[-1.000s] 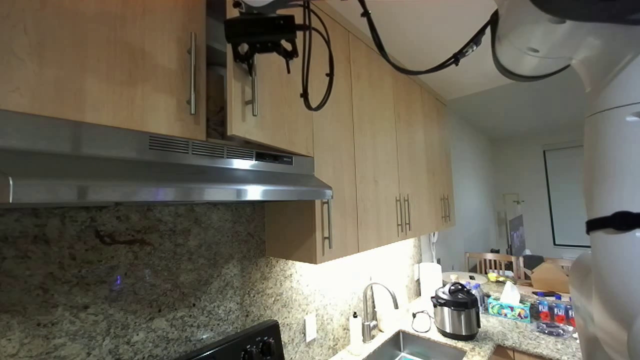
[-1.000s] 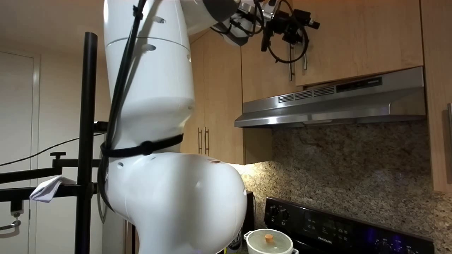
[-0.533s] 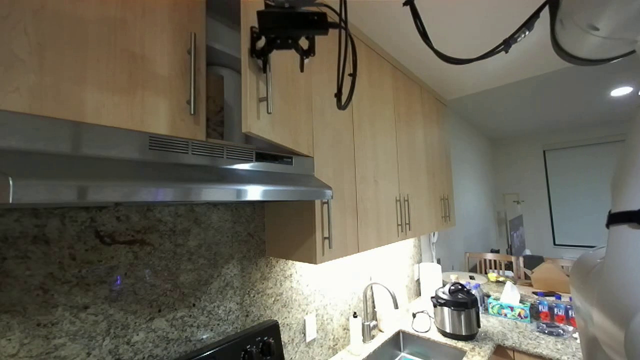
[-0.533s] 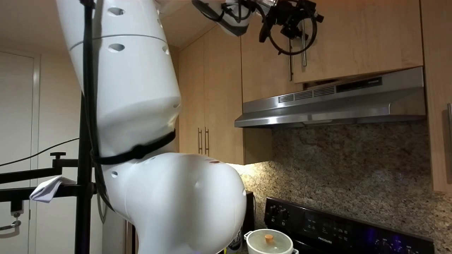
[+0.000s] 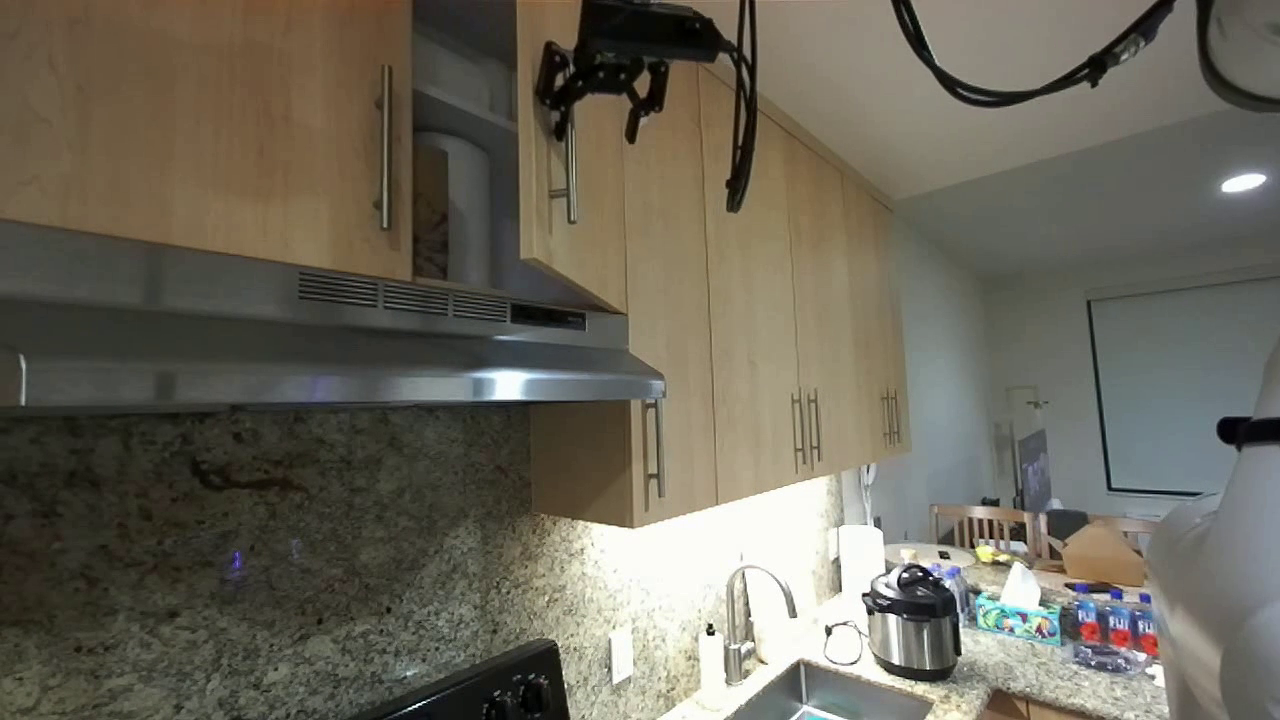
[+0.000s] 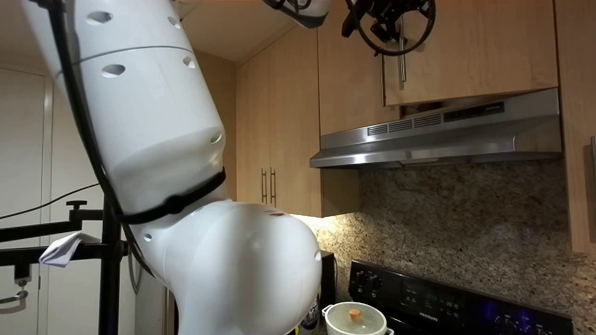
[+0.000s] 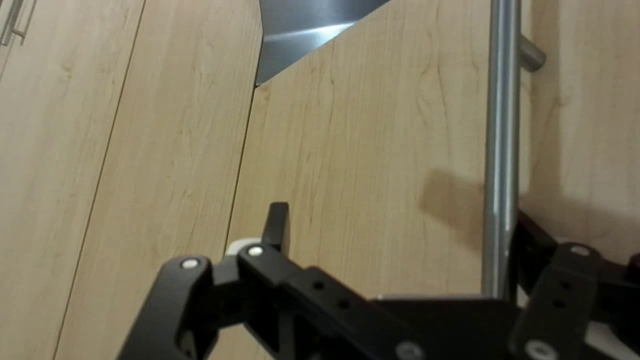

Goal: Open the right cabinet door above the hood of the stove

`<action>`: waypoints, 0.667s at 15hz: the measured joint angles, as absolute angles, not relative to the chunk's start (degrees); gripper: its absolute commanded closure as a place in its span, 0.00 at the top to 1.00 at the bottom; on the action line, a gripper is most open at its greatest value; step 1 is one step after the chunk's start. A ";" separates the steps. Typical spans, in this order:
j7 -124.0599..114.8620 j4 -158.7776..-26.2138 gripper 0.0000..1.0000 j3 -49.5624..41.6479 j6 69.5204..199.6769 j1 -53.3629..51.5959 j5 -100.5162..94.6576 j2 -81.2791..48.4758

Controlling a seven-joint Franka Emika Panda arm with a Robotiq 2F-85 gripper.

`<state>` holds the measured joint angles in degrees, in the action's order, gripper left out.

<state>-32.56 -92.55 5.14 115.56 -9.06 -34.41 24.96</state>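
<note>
The right cabinet door (image 5: pixel 600 215) stands partly open above the steel hood (image 5: pixel 330 355). Its light-wood face also shows in an exterior view (image 6: pixel 479 51) and in the wrist view (image 7: pixel 375 150). Its steel bar handle (image 7: pixel 502 125) runs vertically between my spread fingers, close against the finger at the right of the wrist view; contact there is hard to tell. My gripper (image 7: pixel 400 225) is open around the handle's upper part, as an exterior view also shows (image 5: pixel 597 125). The handle's top end is hidden by the gripper. The black stove (image 6: pixel 447 298) is partly visible below.
The twin door (image 5: pixel 200 120) is closed. Inside the cabinet stand a white cylinder (image 5: pixel 468 210) and a brown patterned item (image 5: pixel 431 215). Longer wood doors (image 5: pixel 745 300) adjoin the hinge side. A lidded pot (image 6: pixel 355 321) sits on the stove. Dark cables hang near the gripper.
The door has swung wider, showing more of the cabinet's inside. My gripper has moved with the handle toward the hinge side and tilted slightly. The arm has leaned away from the cabinets.
</note>
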 measured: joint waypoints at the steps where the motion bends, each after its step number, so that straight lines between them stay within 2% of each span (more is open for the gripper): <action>1: -30.30 -92.97 1.00 4.83 115.87 -8.48 -32.57 25.67; 10: -10.22 -96.28 1.00 -0.06 117.15 -5.97 -18.25 31.32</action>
<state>-10.22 -96.28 -0.06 117.15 -5.97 -18.25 31.32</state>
